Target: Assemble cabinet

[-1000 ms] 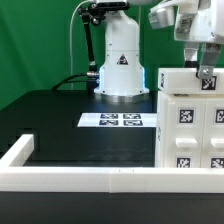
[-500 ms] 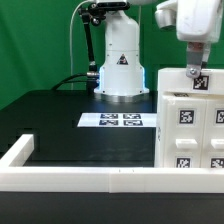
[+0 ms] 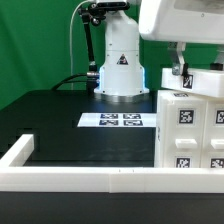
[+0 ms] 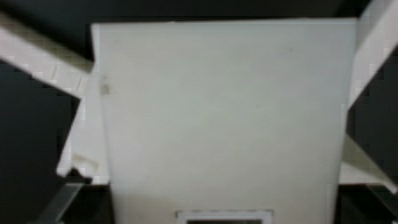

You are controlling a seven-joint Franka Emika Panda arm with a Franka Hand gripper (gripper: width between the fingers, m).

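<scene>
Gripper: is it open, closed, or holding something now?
Gripper: holding the cabinet's top piece.

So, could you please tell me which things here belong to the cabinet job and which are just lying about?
Job:
- cabinet
- gripper, above the cabinet

Not part of it:
- marker board, flat on the table
- border rail
- arm base

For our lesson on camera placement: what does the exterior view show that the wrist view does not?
Only the exterior view shows the flat white marker board. Only the wrist view shows a broad plain white panel close up. Both share the cabinet.
</scene>
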